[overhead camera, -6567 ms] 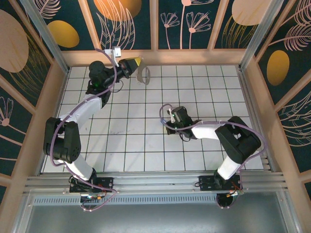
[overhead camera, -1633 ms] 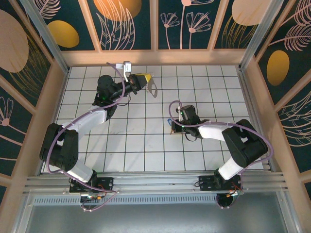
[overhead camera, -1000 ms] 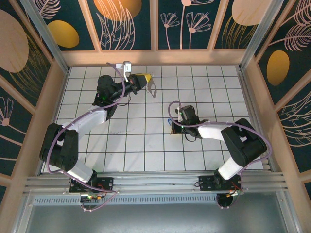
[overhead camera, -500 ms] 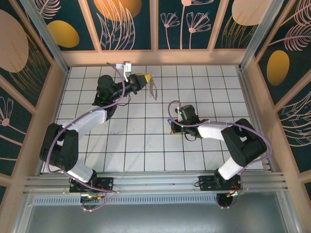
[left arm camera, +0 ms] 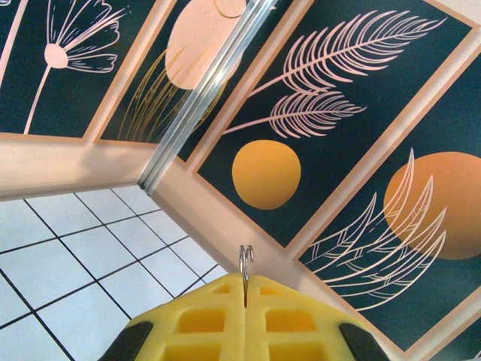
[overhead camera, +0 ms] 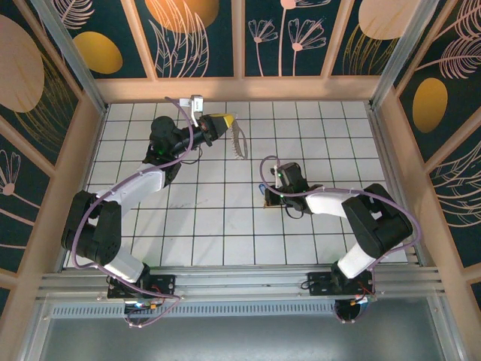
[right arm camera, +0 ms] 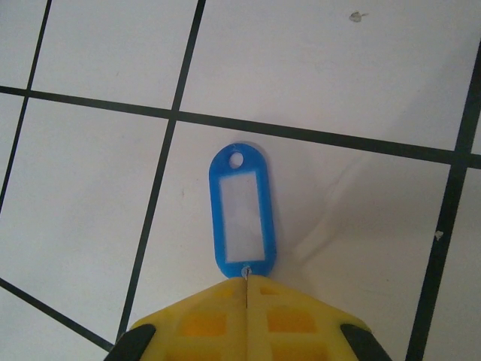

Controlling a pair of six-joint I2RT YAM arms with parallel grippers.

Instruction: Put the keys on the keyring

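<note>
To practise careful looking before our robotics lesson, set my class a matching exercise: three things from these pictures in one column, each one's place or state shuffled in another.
Things
1. metal ring
2. blue key tag
3. strap

Places or states
A. sticks out from the left gripper, seen from above
B. against a white tile, its end pinched by the right gripper
C. peeks out between shut yellow fingers, patterned wall behind

Pairs: 1-C, 2-B, 3-A

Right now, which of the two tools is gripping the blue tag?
The right tool, shut on the blue tag's end; the left tool instead pinches a thin metal ring.
</note>
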